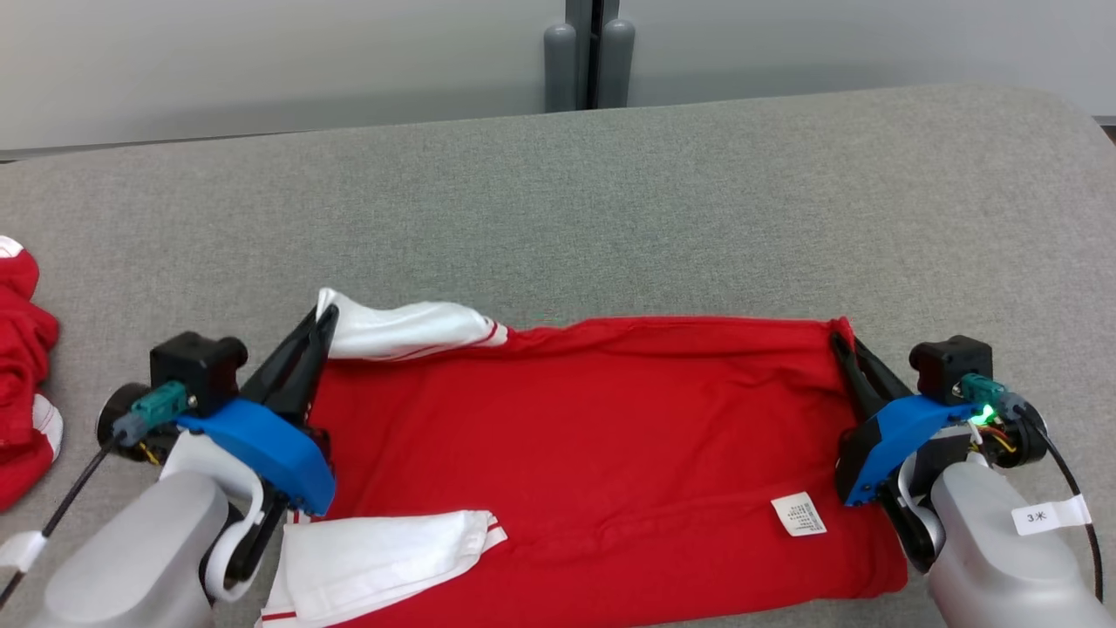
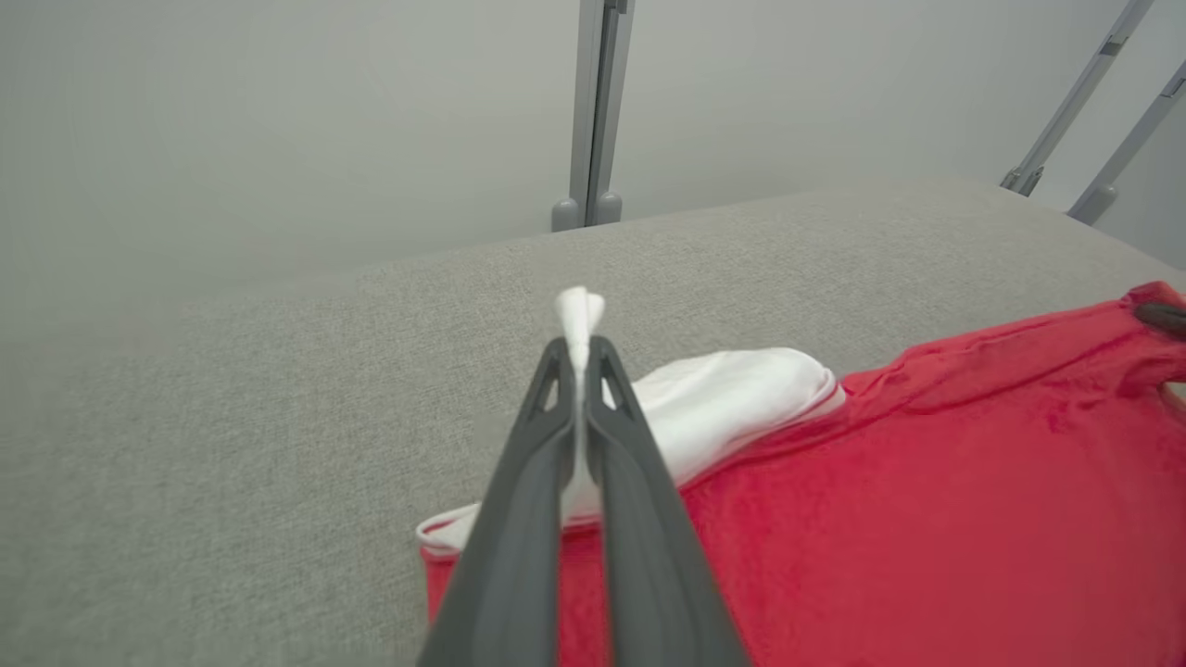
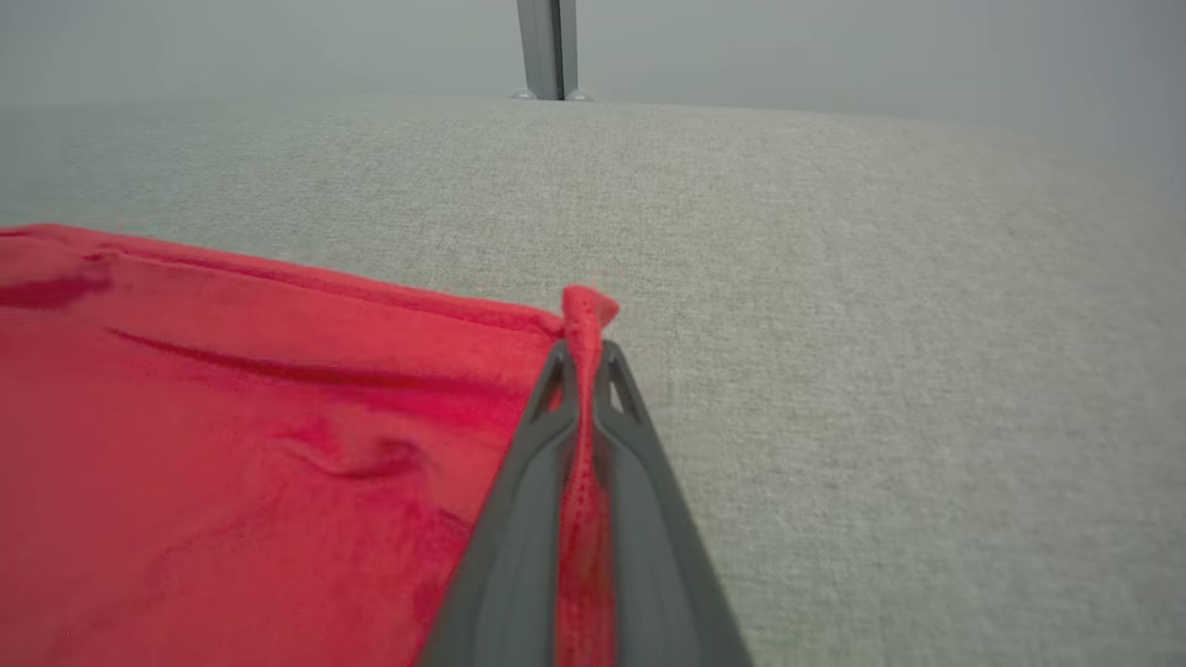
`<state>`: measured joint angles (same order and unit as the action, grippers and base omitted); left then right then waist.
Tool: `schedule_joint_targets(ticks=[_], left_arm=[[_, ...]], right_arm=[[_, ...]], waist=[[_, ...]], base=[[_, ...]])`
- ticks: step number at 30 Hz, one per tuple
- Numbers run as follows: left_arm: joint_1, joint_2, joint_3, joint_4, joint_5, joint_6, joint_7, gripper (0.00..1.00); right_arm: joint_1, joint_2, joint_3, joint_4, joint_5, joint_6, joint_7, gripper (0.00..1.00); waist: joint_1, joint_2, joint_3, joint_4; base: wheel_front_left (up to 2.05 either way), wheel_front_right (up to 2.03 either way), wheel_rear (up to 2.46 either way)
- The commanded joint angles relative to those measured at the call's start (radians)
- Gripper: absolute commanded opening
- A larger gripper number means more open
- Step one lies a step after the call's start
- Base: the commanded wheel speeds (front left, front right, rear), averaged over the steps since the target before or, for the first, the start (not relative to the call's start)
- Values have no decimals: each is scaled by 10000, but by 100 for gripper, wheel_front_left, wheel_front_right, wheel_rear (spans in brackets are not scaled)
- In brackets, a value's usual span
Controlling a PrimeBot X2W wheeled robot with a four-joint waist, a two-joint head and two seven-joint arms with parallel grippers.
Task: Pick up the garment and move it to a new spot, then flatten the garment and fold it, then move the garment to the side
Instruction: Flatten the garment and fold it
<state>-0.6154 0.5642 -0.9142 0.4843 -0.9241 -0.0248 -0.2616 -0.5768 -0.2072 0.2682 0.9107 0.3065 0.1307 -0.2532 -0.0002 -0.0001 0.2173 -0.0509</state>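
Left gripper was clamped on the white sleeve of the red garment. White cloth ran up between the dark fingers, with a tuft poking past the tips. The garment body lay on the grey bench. A metal post stood behind the bench against a pale wall.

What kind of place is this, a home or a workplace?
Probably a robot test room or lab, not a home: a wide table covered in grey fabric, bare pale wall panels with a grey metal post behind it, and a red garment laid flat, a second garment crumpled at the left edge.
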Motion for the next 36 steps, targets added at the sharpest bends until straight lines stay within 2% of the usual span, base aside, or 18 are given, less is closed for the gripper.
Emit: schedule_joint_targets(ticks=[1, 6, 10, 17, 24, 25, 26, 27, 28, 36], left_arm=[[524, 144, 246, -429, 168, 239, -40, 0], [1872, 182, 950, -1549, 493, 807, -44, 0], [2945, 60, 1404, -1986, 748, 1015, -44, 0], [4281, -342, 2239, -2182, 1189, 1036, -45, 0], [5087, -804, 2807, -1946, 1589, 872, -44, 0], [5167, -888, 2959, -1900, 1674, 887, -46, 9], [5238, -973, 3129, -1878, 1824, 924, -46, 85], [5323, -1074, 3287, -1866, 1961, 934, -44, 100], [5431, -1187, 3473, -1885, 2082, 903, -44, 100], [6380, -2188, 5611, -2593, 3857, 788, -45, 100]], right_arm=[[256, 10, 11, -94, -26, 1, -76, 0], [777, 20, -88, -550, -39, 1, -126, 0], [1505, -6, -295, -1333, -137, 1, -119, 0], [2822, 139, -771, -2443, -369, 1, -119, 0], [3598, 218, -1024, -2938, -406, 1, -120, 0], [3694, 227, -1061, -2972, -390, 1, -120, 0], [3755, 235, -1131, -3013, -376, 1, -122, 6], [3804, 257, -1190, -3093, -361, 1, -122, 45], [3874, 280, -1235, -3144, -342, 1, -122, 100], [4408, 215, -1600, -4108, -317, 1, -121, 100]], waist=[[2, 1, -48, 16], [2, 1, -223, 122], [2, 1, -378, 210], [2, 1, -663, 289], [2, 1, -936, 273], [2, 1, -977, 271], [2, 1, -1023, 264], [2, 1, -1072, 252], [2, 1, -1122, 242], [2, 1, -1558, 178]], base=[[0, 0, 0], [0, 0, 0], [0, 0, 0], [0, 0, 0], [0, 0, 0], [0, 0, 0], [0, 0, 0], [0, 0, 0], [0, 0, 0], [0, 0, 0]])
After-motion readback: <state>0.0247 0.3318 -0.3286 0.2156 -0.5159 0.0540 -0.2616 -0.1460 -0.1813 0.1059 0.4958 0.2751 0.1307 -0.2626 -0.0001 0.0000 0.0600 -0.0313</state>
